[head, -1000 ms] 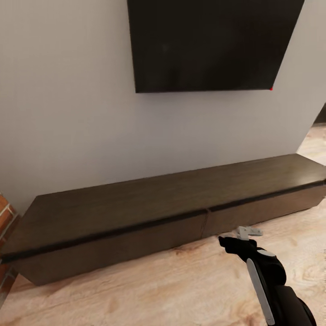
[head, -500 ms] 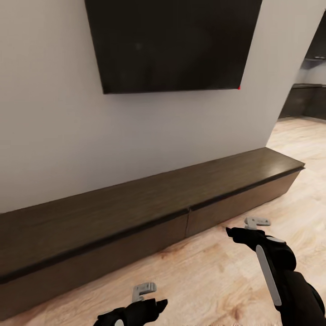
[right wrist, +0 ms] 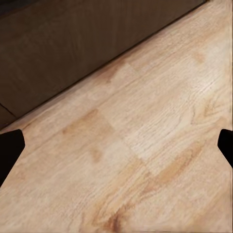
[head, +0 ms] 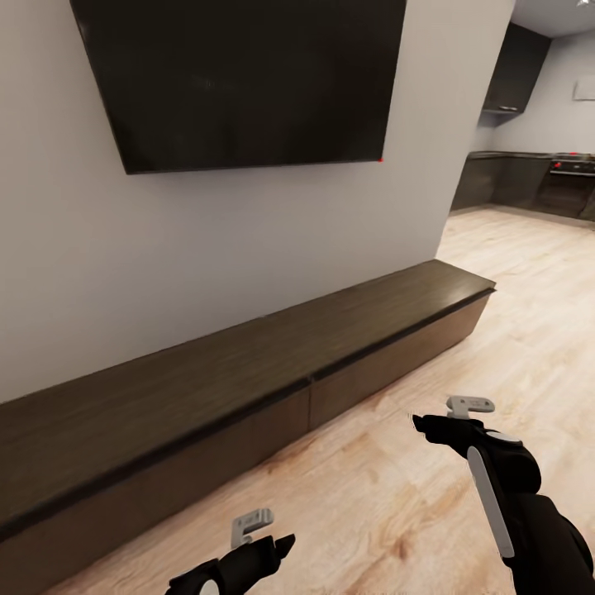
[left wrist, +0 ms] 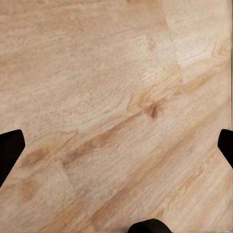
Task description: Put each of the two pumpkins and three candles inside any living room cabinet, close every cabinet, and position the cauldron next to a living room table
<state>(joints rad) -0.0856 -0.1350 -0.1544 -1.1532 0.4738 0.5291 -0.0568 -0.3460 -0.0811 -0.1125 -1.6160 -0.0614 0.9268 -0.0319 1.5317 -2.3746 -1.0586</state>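
The long, low dark-brown cabinet (head: 248,364) runs along the white wall, and both of its drawer fronts are shut. Its front also appears in the right wrist view (right wrist: 73,48). My right gripper (head: 430,423) hangs open over the floor, a short way in front of the right drawer, with its fingertips (right wrist: 9,145) wide apart and nothing between them. My left gripper (head: 277,547) is low at the near edge, also open and empty over bare floorboards (left wrist: 116,97). The pumpkins, candles, cauldron and table are out of view.
A large black TV (head: 240,83) is mounted on the wall above the cabinet. Light wood floor (head: 512,314) stretches to the right past the cabinet's end towards dark kitchen units (head: 529,178) in the far room.
The camera has swung to the right, so the cabinet and TV sit further left and the kitchen has come into view. My left gripper now shows at the bottom edge. Both grippers stay open.
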